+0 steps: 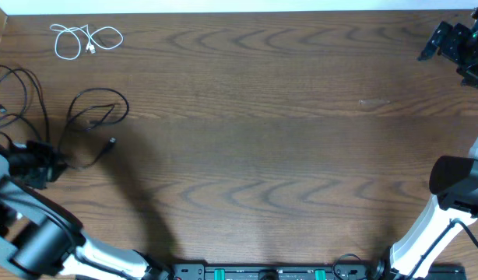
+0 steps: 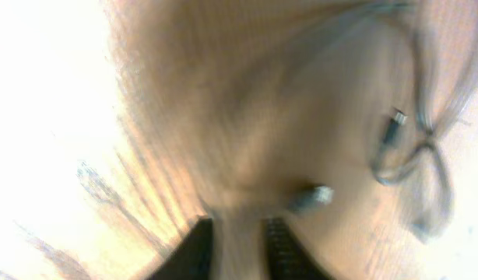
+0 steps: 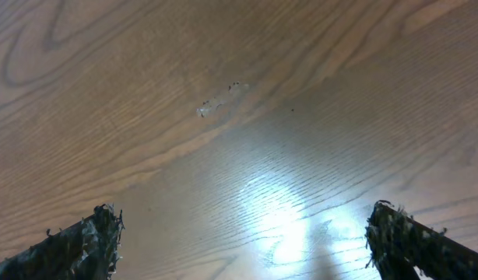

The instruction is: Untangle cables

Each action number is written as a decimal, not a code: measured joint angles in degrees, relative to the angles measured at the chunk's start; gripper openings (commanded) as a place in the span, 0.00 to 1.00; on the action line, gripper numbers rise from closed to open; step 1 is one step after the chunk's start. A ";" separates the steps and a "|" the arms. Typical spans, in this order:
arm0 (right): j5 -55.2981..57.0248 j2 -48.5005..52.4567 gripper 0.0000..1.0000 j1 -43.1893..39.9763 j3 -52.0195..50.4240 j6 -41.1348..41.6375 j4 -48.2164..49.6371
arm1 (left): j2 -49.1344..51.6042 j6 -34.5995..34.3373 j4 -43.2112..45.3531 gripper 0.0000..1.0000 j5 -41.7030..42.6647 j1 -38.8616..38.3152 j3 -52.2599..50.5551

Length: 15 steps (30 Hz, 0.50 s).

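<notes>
No lettering, label, brand, number or sign can be read in any view; the black base rail [image 1: 262, 272] at six o'clock of the overhead view carries small green marks, too small to tell whether they are print; the left wrist view is too blurred for any reading.
</notes>
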 measured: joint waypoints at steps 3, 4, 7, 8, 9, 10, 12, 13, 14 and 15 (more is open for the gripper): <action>0.00 0.00 0.99 0.00 0.00 0.00 -0.02 | -4.26 0.15 0.68 0.99 0.04 -0.09 0.00; 0.00 0.00 0.99 0.00 0.00 0.00 -0.02 | -5.35 0.15 0.76 0.99 0.11 -0.09 0.00; 0.00 0.00 0.99 0.00 0.00 0.00 0.00 | -6.73 0.20 0.79 0.99 0.17 -0.07 0.00; 0.00 0.00 0.99 0.00 0.00 0.00 -0.02 | -6.97 0.17 0.79 1.00 0.15 -0.09 0.00; 0.00 0.00 0.99 0.00 0.00 0.00 -0.02 | -7.23 0.00 0.79 1.00 0.17 -0.09 0.00; 0.00 0.00 0.99 0.00 0.00 0.00 -0.02 | -7.41 -0.33 0.76 1.00 0.15 -0.09 -0.02; 0.00 0.00 0.99 0.00 0.00 0.00 -0.02 | -8.22 -1.62 1.05 1.00 0.15 -0.17 -0.02; 0.00 0.00 0.99 0.00 0.00 0.00 -0.02 | -8.87 -2.36 1.25 1.00 0.13 -0.28 -0.02; 0.00 0.00 0.99 0.00 0.00 0.00 -0.02 | -9.88 -2.82 1.62 1.00 0.11 -0.50 -0.02; -0.02 0.00 0.99 0.00 0.00 0.00 -0.02 | -11.17 -3.13 2.10 1.00 0.11 -0.87 -0.02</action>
